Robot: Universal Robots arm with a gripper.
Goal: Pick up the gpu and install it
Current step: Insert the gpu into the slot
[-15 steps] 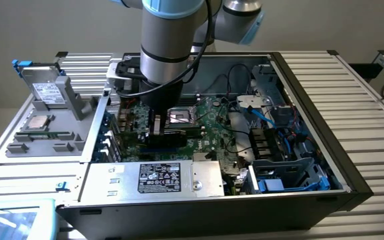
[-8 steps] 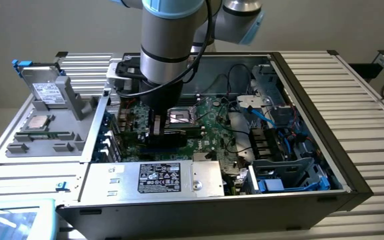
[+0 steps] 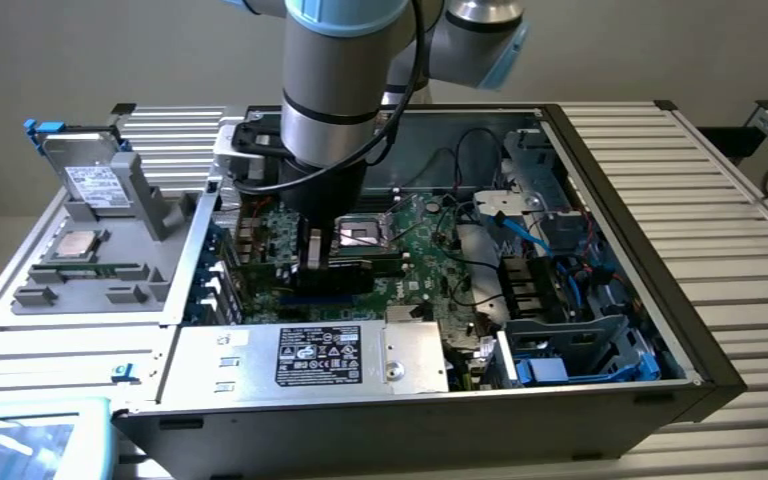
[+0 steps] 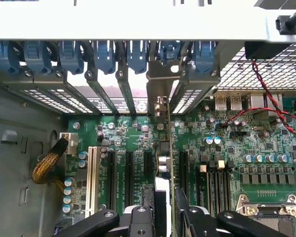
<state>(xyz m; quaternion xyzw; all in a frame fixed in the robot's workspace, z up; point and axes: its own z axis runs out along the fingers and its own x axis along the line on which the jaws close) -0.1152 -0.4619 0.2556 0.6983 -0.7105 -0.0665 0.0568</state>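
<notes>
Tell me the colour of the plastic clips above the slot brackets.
Blue plastic clips; wrist view shows them best.

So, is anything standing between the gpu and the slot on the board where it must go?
Nothing visible does. The hand grips the gpu on edge over the motherboard, its bracket beside the rear slot covers. The slot right under the card is hidden.
</notes>
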